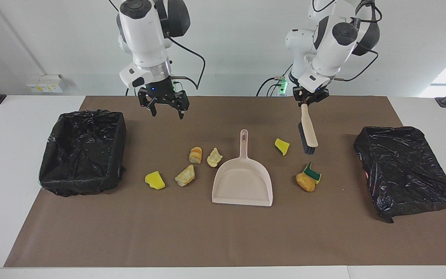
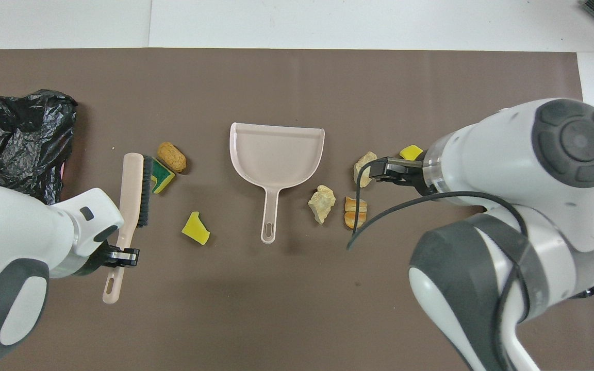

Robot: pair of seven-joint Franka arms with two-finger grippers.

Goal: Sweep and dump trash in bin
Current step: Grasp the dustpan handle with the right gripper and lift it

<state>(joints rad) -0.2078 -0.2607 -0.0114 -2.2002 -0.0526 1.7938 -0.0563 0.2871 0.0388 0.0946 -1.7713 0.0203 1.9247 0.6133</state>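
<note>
Trouble spots, going across the facing view. The open bin (image 1: pixel 76 186) sits at the right arm's end of the table, well apart from everything, so a loaded pan has a long carry and could spill. The right gripper (image 1: pixel 167 113) hangs over some of the trash with its fingers spread, holding nothing. Nobody's pinning the dustpan (image 1: pixel 242 182), so I'd guess it skates off the moment a lump gets shoved against it. Four bits of trash lie toward the bin: a yellow chunk (image 1: pixel 155 180), a tan piece (image 1: pixel 185 175), a striped bread lump (image 1: pixel 195 155) and a pale piece (image 1: pixel 214 157), which is just beside the pan's wall. The mouth points away from the robots, so none of them lines up with it. That wall is what's in the way. At the left arm's end the left gripper (image 1: pixel 309 101) pinches the brush (image 1: pixel 308 130) high on its handle, bristles dangling over the mat near a yellow wedge (image 1: pixel 282 146). A grip that far up might let it swivel under drag. A green-backed sponge (image 1: pixel 313 172) touches an orange lump (image 1: pixel 305 182), so they could scatter. Last, a crumpled black bag (image 1: pixel 405 170).
</note>
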